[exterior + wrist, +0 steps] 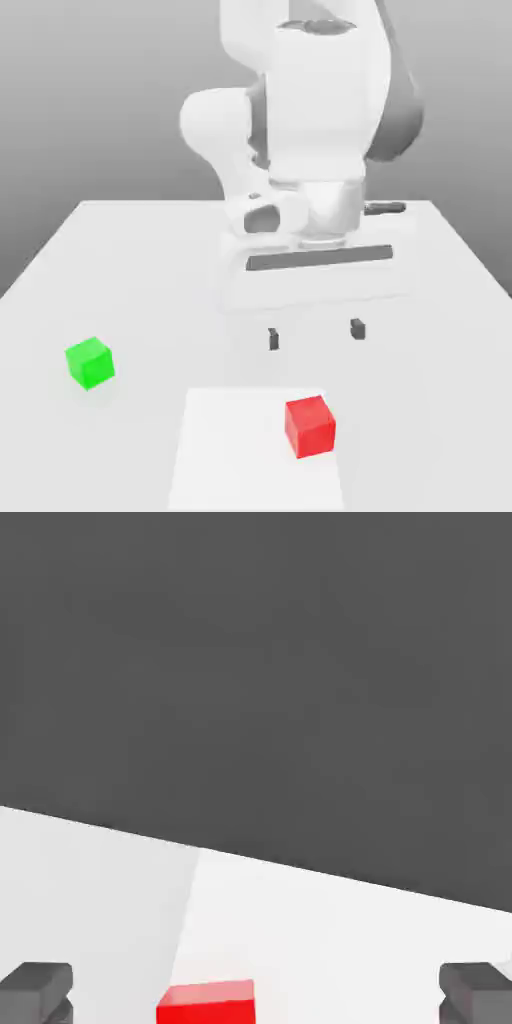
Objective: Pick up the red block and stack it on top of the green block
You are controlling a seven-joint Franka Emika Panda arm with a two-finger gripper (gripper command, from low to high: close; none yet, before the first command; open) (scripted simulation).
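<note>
The Franka arm's gripper (315, 334) is hanging above the white surface (140, 270) with its fingers (273, 339) standing wide apart and holding nothing. The red block (310, 426) is sitting on a brighter white square patch (230, 450) of the surface, in front of the gripper and apart from it. The green block (90, 362) is lying well apart, toward the exterior view's left. In the hand view, the red block (206, 1002) is showing between the two dark fingertips (35, 990).
</note>
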